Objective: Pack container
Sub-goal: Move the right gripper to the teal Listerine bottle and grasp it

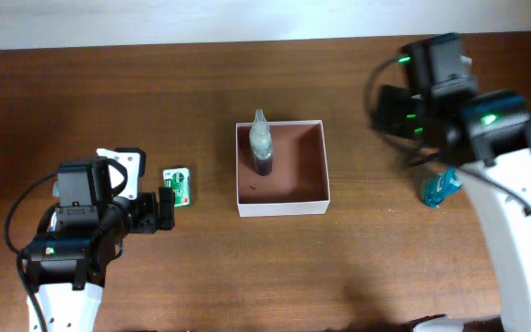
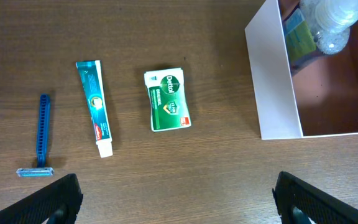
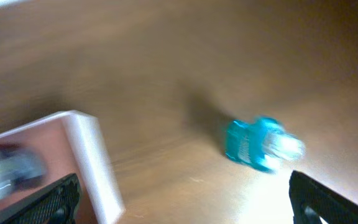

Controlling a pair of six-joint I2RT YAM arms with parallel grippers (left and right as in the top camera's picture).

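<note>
Container (image 1: pixel 282 207) holds a bottle (image 1: pixel 262 148); soap (image 2: pixel 166 101), toothpaste (image 2: pixel 94 106), razor (image 2: pixel 41 134) and a teal item (image 1: pixel 439 189) lie outside, so most packing looks left. The left gripper (image 2: pixel 179 205) and right gripper (image 3: pixel 185 202) are spread wide, holding nothing.

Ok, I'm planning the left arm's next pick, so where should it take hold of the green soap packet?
Probably across its narrow width, jaws on the two long edges of the green soap packet, coming straight down. It lies flat, label up, with bare table on both long sides, apart from the toothpaste tube and the container.
</note>
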